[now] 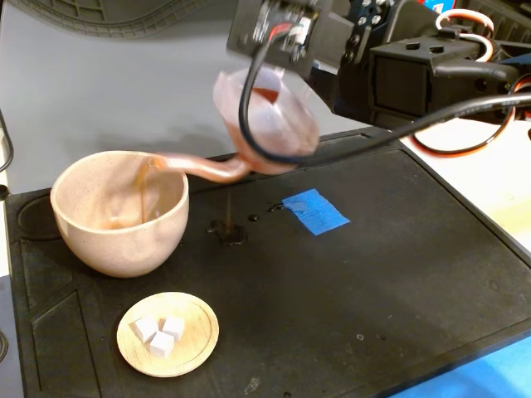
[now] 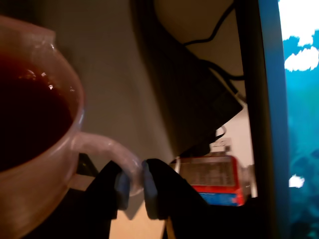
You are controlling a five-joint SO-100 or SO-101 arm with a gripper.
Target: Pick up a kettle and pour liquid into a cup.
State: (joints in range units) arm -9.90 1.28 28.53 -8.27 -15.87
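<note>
Nearest the fixed camera, in front of the cup (image 1: 119, 211): a small round wooden dish (image 1: 168, 334) holding three white cubes (image 1: 159, 332), resting on a black mat (image 1: 390, 274) that covers the counter. Behind the dish, the beige speckled cup itself, upright on the mat, with a thin stream of reddish-brown liquid (image 1: 144, 195) falling inside it. Right of the cup, on the mat: a small dark puddle (image 1: 226, 231) and, further right, a patch of blue tape (image 1: 314, 211). Above and to the right of the cup, lifted clear of the mat and tipped toward it: the translucent pinkish kettle (image 1: 267, 123), gooseneck spout (image 1: 195, 168) reaching down over the cup's rim. Farther back and right of the cup, the black arm (image 1: 415, 70) with its cables. In the wrist view, gripper (image 2: 133, 188) closed narrowly on the kettle's pale loop handle (image 2: 110, 151), dark liquid pooled in the kettle's open top.
</note>
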